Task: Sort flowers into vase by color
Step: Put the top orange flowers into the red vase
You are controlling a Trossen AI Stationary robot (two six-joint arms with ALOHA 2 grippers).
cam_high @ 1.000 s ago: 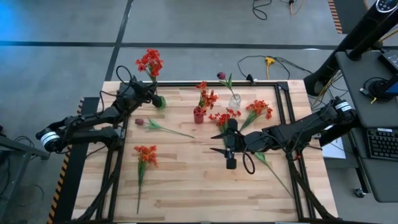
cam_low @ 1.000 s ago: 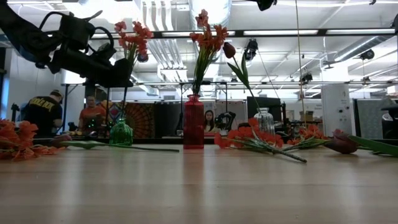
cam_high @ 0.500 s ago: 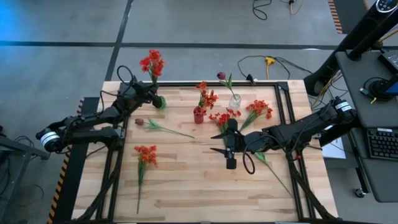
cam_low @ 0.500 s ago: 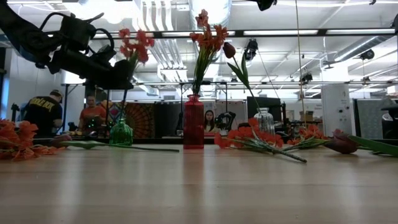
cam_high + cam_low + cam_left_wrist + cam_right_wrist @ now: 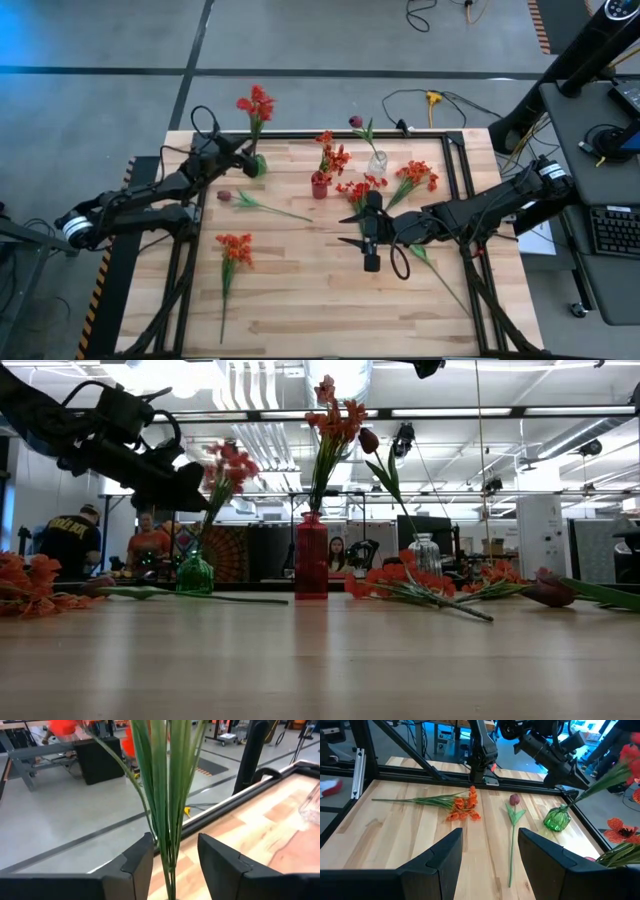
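The left gripper [image 5: 240,158] has opened its fingers around the red flower [image 5: 256,102] that stands in the green vase [image 5: 195,574] at the far left corner of the table; a second ago the fingers were closed on the stalk, and now the stalk passes free between them and the bloom leans more to the right. I think this flower is now delivered. The right gripper [image 5: 350,230] waits half open and empty near the middle of the table. The red vase [image 5: 319,185] already holds orange-red blooms, and the clear vase [image 5: 378,162] holds a dark maroon tulip [image 5: 355,121]. Loose stems are left on the wooden table [image 5: 300,300]: a maroon tulip [image 5: 226,196] and an orange bunch [image 5: 236,247] on the left, more orange ones [image 5: 415,175] beside the right arm. Behind the table is a workshop with people [image 5: 70,540] at the back.
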